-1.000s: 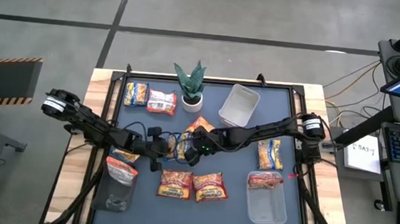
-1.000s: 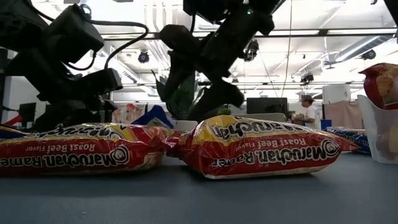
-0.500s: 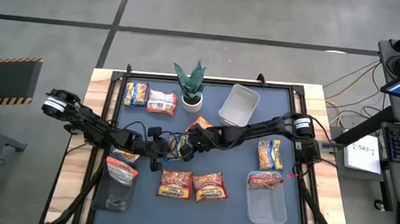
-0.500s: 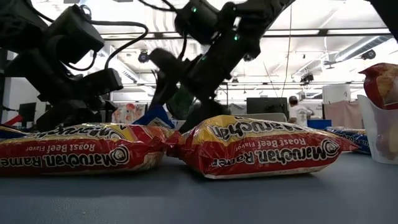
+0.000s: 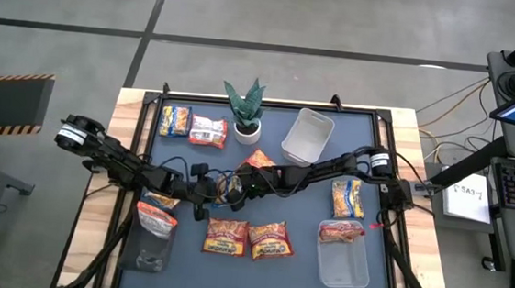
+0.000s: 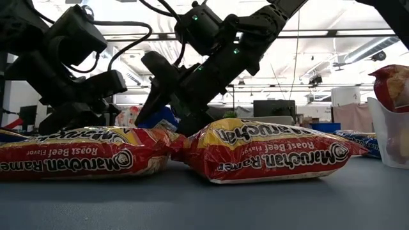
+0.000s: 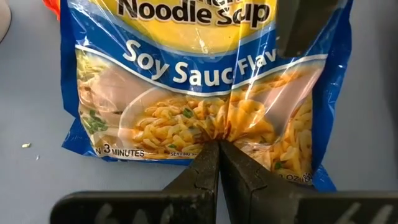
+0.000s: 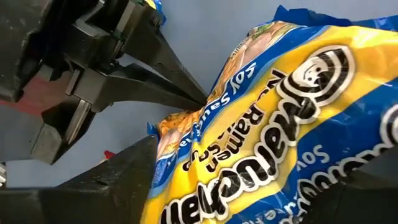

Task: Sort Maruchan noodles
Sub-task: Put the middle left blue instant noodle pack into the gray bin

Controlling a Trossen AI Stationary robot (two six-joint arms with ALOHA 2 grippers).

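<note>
A blue-and-yellow soy sauce noodle packet lies mid-table between my two grippers. My left gripper comes from the table's left and is shut on its wrapper. My right gripper reaches in from the right, slanting down. It is open, with one finger on either side of the packet; whether they touch it, I cannot tell. Two red roast beef packets lie flat nearer the front edge. An orange packet lies just beyond the grippers. My left gripper pinches a small pucker of the wrapper's film on the packet's printed face, near one long edge, between its two fingertips. The fingers slant down from the table's left. The film is drawn up into creases at the pinch; the packet's far part lies on the mat.
A potted plant and an empty clear bin stand at the back. Two packets lie at the far left, one at the right. Clear bins at front left and front right each hold a packet.
My right gripper has come down and toward the table's left, from above the soy sauce packet to where its fingers stand on either side of it. My left gripper has kept its pinch on the wrapper.
</note>
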